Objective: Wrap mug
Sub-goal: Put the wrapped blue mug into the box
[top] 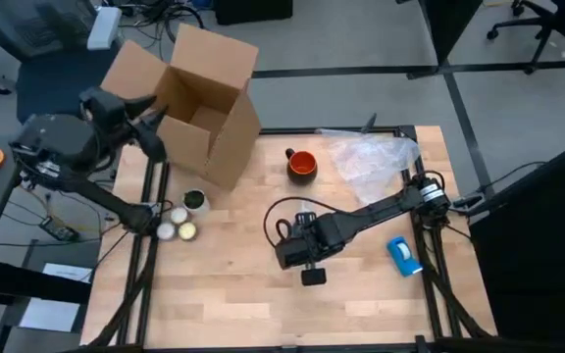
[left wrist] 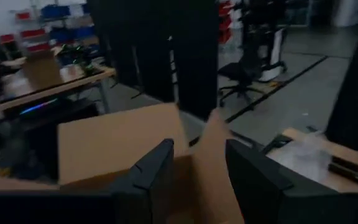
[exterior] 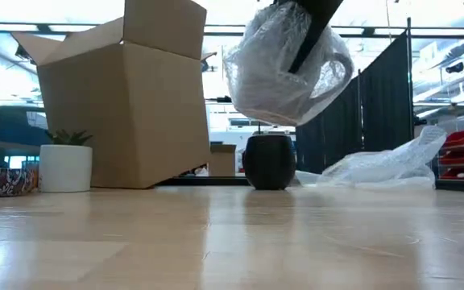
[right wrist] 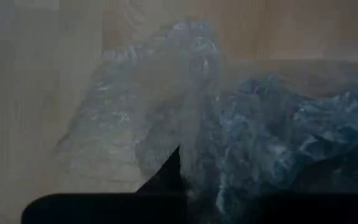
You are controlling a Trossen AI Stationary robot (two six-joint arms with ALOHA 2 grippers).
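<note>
Right end effector (exterior: 300,48) pinched on crinkled, translucent bubble wrap (exterior: 284,68), bundle hanging above bench. More clear crumpled wrap (top: 376,162) lying at far right of pale wooden bench (top: 253,294). Mug (top: 302,164), round, orange inside, dark handle, upright on bench between that wrap and open corrugated cardboard box (top: 199,103). Left end effector (top: 150,118) fingers apart, empty, raised beside box flap.

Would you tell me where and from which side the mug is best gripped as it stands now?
Probably by the rim of the mug, from straight above, one finger inside and one outside, on the side opposite the handle. It stands upright with its mouth open upward and nothing touching it. The open left pincer looks free for it.
</note>
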